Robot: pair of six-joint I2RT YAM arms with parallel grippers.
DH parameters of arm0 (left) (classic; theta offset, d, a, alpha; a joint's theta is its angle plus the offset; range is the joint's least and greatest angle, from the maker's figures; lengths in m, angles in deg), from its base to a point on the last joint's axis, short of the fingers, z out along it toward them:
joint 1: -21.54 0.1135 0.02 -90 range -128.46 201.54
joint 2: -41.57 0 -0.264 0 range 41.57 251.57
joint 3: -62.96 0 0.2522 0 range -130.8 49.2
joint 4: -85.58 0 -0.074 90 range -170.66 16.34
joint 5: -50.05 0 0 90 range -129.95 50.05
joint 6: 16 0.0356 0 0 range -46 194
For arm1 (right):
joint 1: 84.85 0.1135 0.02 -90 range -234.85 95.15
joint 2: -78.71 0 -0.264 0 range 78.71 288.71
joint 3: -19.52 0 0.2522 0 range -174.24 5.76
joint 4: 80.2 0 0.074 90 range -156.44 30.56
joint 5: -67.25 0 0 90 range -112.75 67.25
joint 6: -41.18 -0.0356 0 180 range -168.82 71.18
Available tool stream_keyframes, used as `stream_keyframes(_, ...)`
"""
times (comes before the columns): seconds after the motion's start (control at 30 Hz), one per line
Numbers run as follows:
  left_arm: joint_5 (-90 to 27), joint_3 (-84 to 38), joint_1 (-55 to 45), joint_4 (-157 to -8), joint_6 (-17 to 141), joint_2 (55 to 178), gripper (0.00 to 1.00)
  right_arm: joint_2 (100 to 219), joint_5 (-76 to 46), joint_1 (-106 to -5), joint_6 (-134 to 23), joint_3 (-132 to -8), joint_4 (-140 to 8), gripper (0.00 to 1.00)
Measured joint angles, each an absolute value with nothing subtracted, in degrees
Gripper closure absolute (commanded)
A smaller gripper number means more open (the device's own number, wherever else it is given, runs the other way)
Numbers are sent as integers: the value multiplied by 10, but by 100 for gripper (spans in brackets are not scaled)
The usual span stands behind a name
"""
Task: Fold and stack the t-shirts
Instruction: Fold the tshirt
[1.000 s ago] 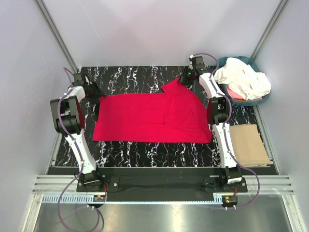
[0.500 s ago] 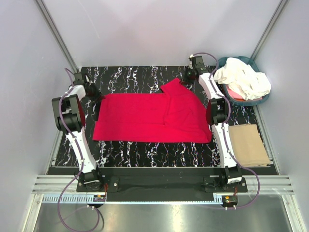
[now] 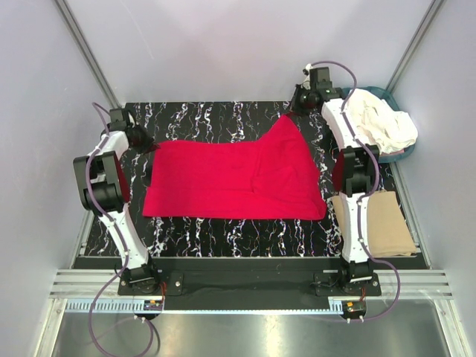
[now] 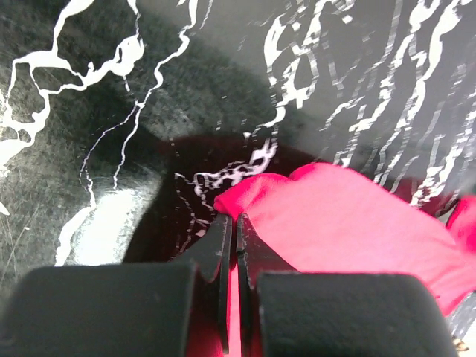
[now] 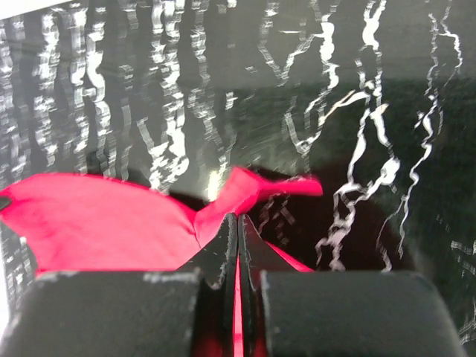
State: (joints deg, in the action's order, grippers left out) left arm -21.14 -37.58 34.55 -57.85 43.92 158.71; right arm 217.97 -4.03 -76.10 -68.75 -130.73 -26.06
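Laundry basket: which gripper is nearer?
Right. The right gripper, shut on the red t-shirt at its far right corner, sits just left of the laundry basket; the left gripper grips the far left corner, across the table.

From overhead, the left claw (image 3: pixel 141 137) and right claw (image 3: pixel 296 108) are too small for us to judge their grip. We see only slivers of the basket (image 3: pixel 388 155) rim under the white cloth (image 3: pixel 372 119), and the right arm (image 3: pixel 349 145) covers the left edge of the tan shirt (image 3: pixel 383 223). Through the left wrist camera the red t-shirt (image 4: pixel 349 216) runs off the right edge, its pinched hem lost inside that claw. In the right wrist view the far surface (image 5: pixel 297 59) is smeared, and the picture's left edge cuts the shirt.
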Motion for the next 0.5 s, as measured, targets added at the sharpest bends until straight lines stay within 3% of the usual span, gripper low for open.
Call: stream_keyframes(0.5, -225, -316, 346, -570, 407, 1546, 100, 2004, -25, -763, -700, -1025, -263, 100)
